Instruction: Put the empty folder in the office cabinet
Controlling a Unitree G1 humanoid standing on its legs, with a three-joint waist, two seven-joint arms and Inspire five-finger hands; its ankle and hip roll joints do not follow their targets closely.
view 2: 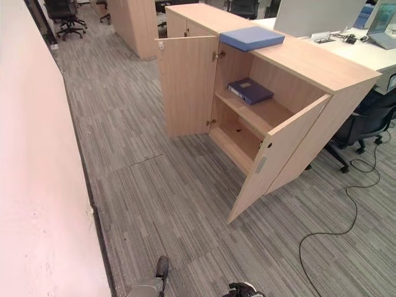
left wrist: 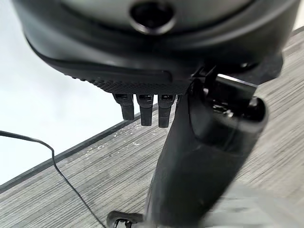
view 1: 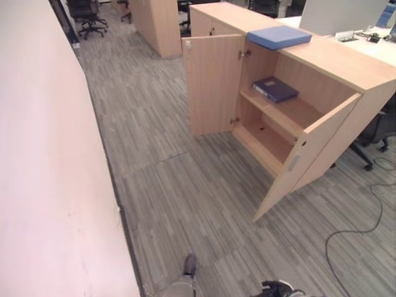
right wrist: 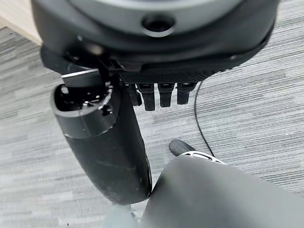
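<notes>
A wooden office cabinet (view 1: 337,62) stands on the carpet with both doors swung open, the left door (view 1: 213,83) and the right door (view 1: 309,154). A light blue folder (view 1: 279,36) lies flat on the cabinet's top, at its front edge. Inside, a dark blue folder (view 2: 250,90) lies on the upper shelf; the lower shelf is bare. My left hand (left wrist: 133,78) hangs over the carpet with straight fingers (left wrist: 145,109), holding nothing. My right hand (right wrist: 166,71) hangs likewise, fingers (right wrist: 164,95) straight and empty. Both hands are well away from the cabinet.
A pale wall (view 1: 49,185) runs along the left side. Grey striped carpet (view 1: 185,185) stretches between me and the cabinet. Another wooden cabinet (view 1: 158,25) and office chairs (view 1: 86,15) stand at the back. A white desk (view 1: 371,46) and a chair (view 1: 377,133) are behind the cabinet.
</notes>
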